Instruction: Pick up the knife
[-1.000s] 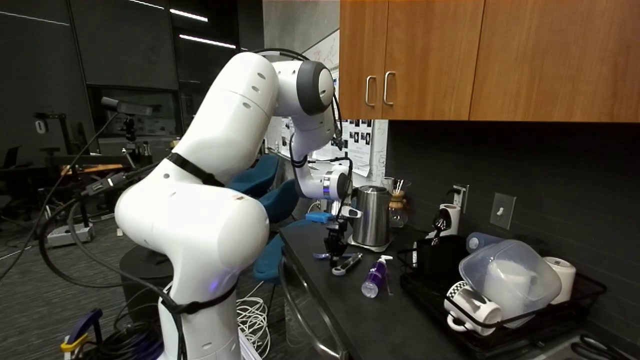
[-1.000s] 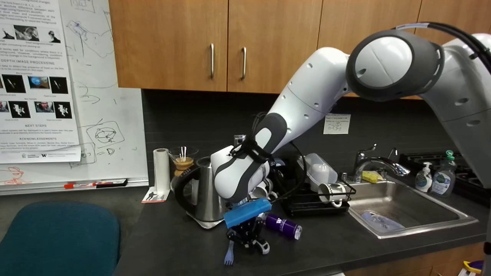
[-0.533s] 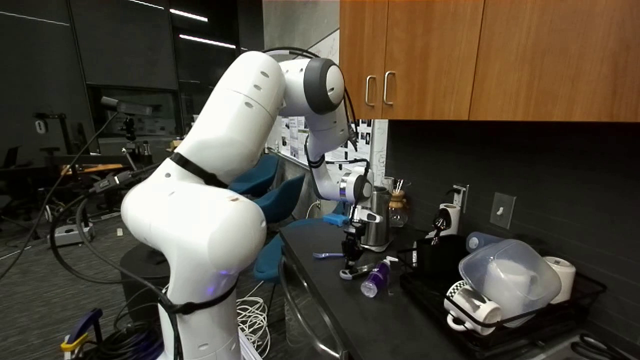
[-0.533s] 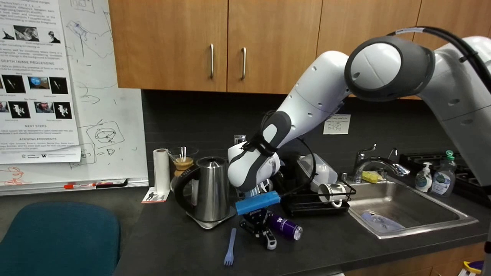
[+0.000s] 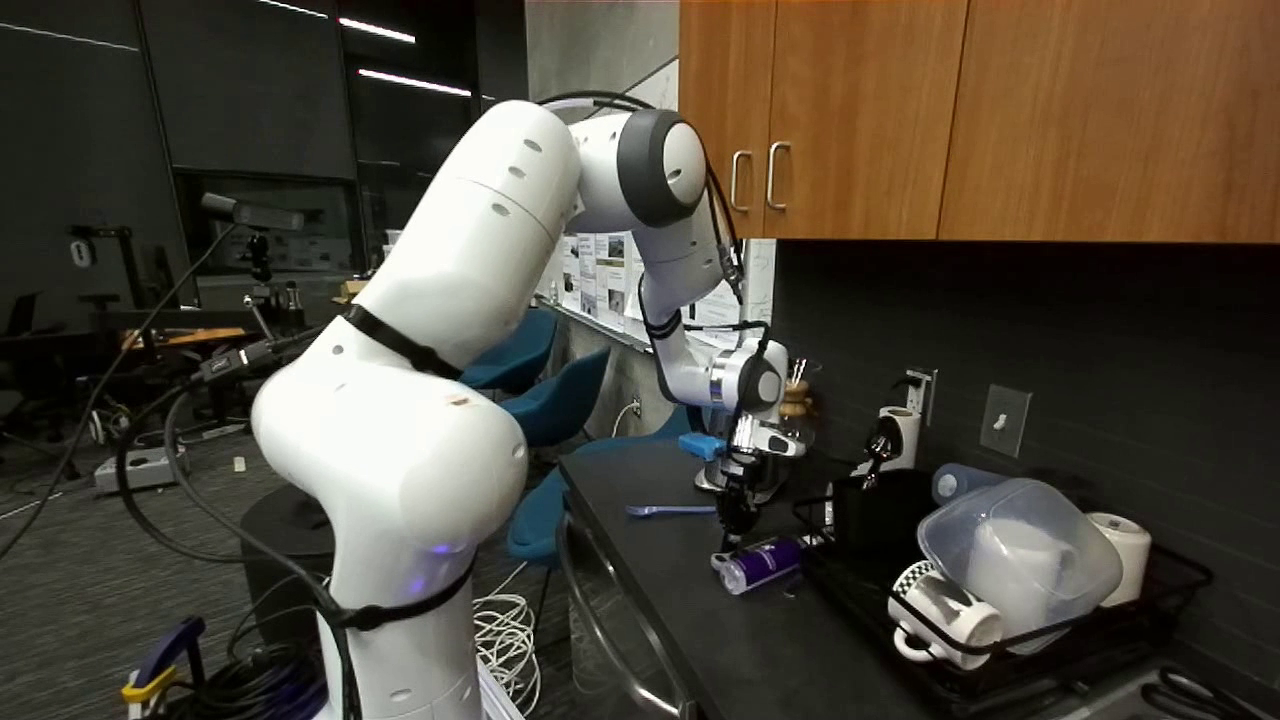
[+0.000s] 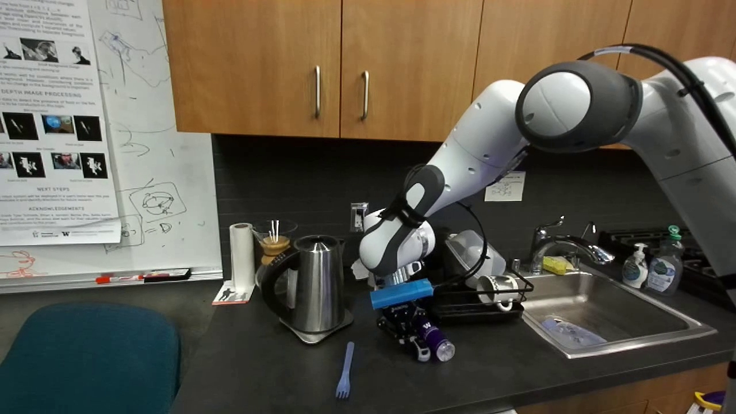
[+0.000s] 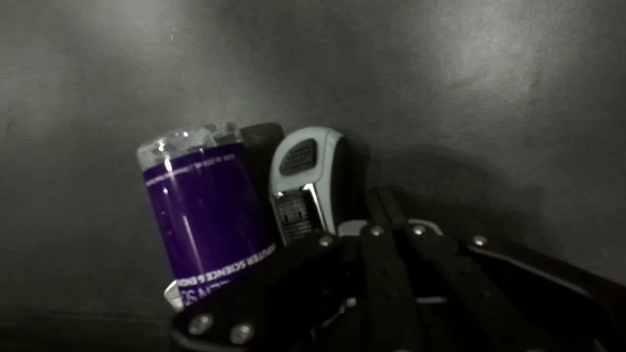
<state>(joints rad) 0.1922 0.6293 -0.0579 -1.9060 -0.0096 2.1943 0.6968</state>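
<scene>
Pincer (image 7: 384,200) clenched, fingertips together with nothing to be seen between them: over the last 1 second it has travelled along the bench (image 6: 276,374), away from the front corner by the blue chair (image 6: 89,351) and toward the end with the sink (image 6: 638,341). The grey tool (image 7: 310,179) has slid the same way and now lies just beside the purple bottle (image 5: 768,563), which has swung round; I'd call that a shove, not a lift. Whether the tool touches pincer or bottle I can't tell from here. The lavender utensil (image 6: 346,367) hasn't stirred, flat near the front edge, tines toward that edge, and the pincer stands apart from it.

Those tines look like a fork's, so of the 2 I'd lean toward the grey tool, perhaps a cutter, as the knife, though I'm not sure. Either way nothing is picked up. The pincer probably needs to rise, spread and come down astride the handle, and the bottle may crowd it on 1 side.
</scene>
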